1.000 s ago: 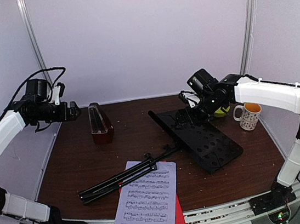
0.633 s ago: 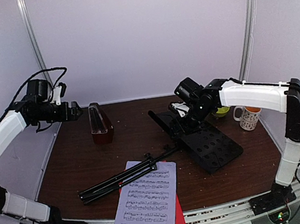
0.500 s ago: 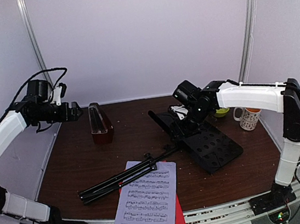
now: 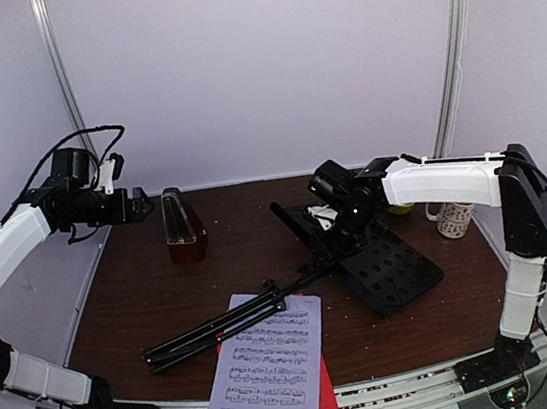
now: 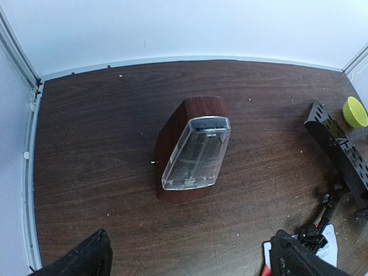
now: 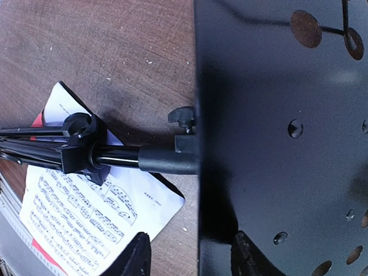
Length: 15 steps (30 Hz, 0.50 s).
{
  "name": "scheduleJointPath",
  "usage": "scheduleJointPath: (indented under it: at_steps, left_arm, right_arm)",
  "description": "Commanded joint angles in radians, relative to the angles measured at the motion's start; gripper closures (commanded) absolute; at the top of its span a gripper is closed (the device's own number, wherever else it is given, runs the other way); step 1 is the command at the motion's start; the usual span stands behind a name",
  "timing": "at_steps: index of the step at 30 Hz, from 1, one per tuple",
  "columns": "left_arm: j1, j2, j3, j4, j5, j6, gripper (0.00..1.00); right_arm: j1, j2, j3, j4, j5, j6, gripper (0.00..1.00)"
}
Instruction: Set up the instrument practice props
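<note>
The black music stand lies flat on the table, with its perforated desk [image 4: 381,256] at right and its folded tripod pole [image 4: 224,324] pointing left. My right gripper [image 4: 340,224] is closing and hovers low over the desk's left edge [image 6: 276,132]. One finger [image 6: 247,257] is above the desk and the other [image 6: 135,259] is above the table, near the pole joint [image 6: 167,160]. The white sheet [image 4: 268,354] lies on the red sheet [image 4: 325,395] at the front. My left gripper [image 4: 140,204] is open and empty, raised just left of the upright metronome [image 4: 184,226], which also shows in the left wrist view [image 5: 192,149].
A spotted mug [image 4: 454,216] stands at the right edge. A green bowl [image 5: 355,111] sits behind the desk, mostly hidden by my right arm in the top view. White walls close the table at the back and sides.
My right arm has come down and slightly left to the desk's left edge by the pole joint. The left arm has barely moved.
</note>
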Motion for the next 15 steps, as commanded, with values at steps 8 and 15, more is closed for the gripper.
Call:
scheduleJointPath:
  at_steps: [8,15]
  left_arm:
    - [-0.012,0.009,0.004,0.051,0.025,-0.030,0.02]
    - [-0.016,0.009,0.011,0.051,0.029,-0.033,0.02]
  right_arm:
    - [0.030,0.052,0.017,-0.019,0.033,-0.029,0.68]
    - [0.030,0.068,0.029,-0.041,0.051,-0.047,0.76]
